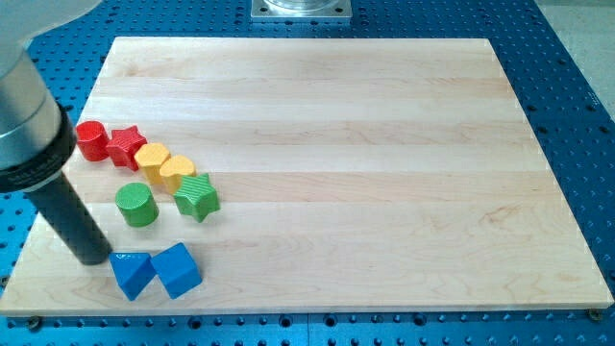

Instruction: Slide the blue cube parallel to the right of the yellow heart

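All blocks sat in the lower-left part of the wooden board [365, 144]. Red cylinder [91, 140] lay furthest toward the view's left and top, w/ red star [126, 147] touching it at 3 o'clock. Yellow hexagon [151, 160] sat at approx 4 o'clock of the star, touching it; yellow heart [177, 173] pressed against that at 4 o'clock. Green star [197, 197] lay just at 5 o'clock of the heart; green cylinder [136, 205] was at 9 o'clock of that star, a gap between. Blue triangle [131, 273] and blue cube [177, 269] sat side by side nearest the view's bottom, cube at 3 o'clock. My tip [92, 258] stood at approx 10 o'clock of the triangle, just beside it.
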Robot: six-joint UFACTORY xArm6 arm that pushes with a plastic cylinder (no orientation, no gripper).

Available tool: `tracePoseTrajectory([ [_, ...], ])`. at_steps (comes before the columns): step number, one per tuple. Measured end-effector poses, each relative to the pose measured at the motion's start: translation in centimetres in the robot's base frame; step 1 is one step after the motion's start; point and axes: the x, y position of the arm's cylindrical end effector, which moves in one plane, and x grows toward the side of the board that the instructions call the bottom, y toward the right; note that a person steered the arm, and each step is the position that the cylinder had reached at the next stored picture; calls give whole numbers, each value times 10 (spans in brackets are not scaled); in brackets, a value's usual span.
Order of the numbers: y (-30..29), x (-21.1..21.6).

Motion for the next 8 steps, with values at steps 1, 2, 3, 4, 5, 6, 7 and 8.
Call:
tracePoseTrajectory([
  [1, 6, 20],
  [2, 23, 38],
  [3, 64, 36],
  [4, 106, 31],
  [5, 109, 31],
  [6, 110, 33],
  [7, 149, 34],
  [8, 200, 23],
])
